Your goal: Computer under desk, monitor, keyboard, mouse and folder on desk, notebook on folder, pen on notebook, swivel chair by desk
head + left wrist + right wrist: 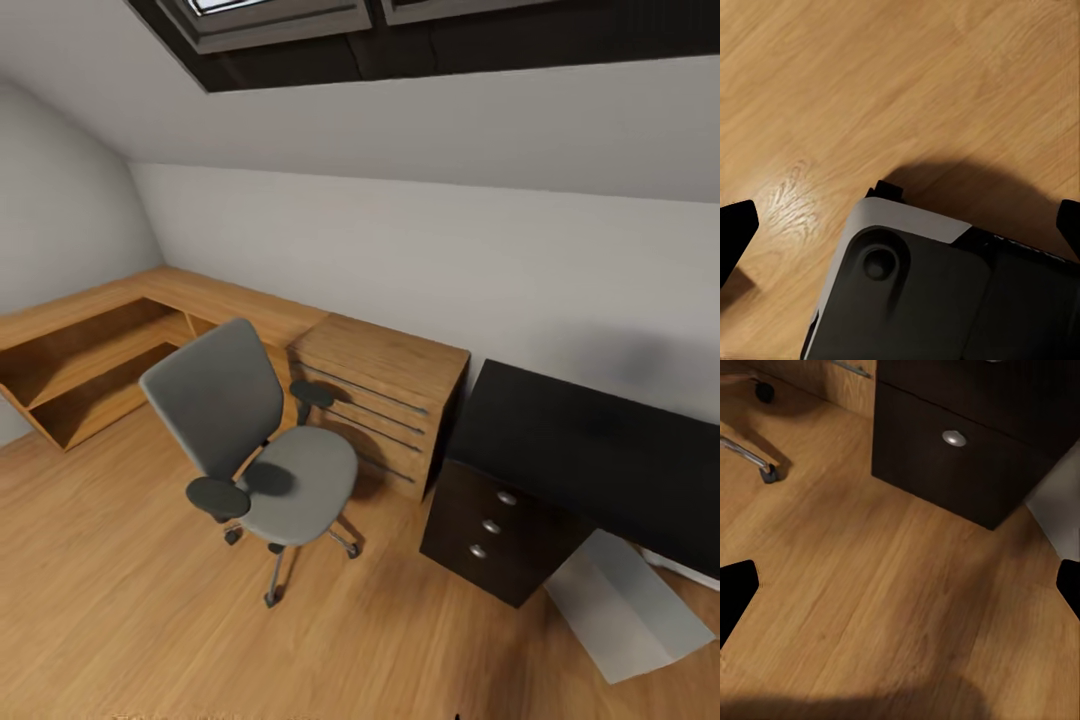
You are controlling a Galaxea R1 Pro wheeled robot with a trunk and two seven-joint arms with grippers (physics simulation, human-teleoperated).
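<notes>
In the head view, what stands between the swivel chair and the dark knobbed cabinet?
A wooden drawer chest stands against the wall between the swivel chair and the dark cabinet, as the head view shows.

No legible text, label, brand, number or sign on anything in sight. Checked surfaces: the swivel chair, the wooden drawer chest, the dark cabinet with its round knobs (plain metal, unmarked, also seen close in the right wrist view), the light grey computer case and the glossy desk top. The walls and wooden floor carry no markings either.
</notes>
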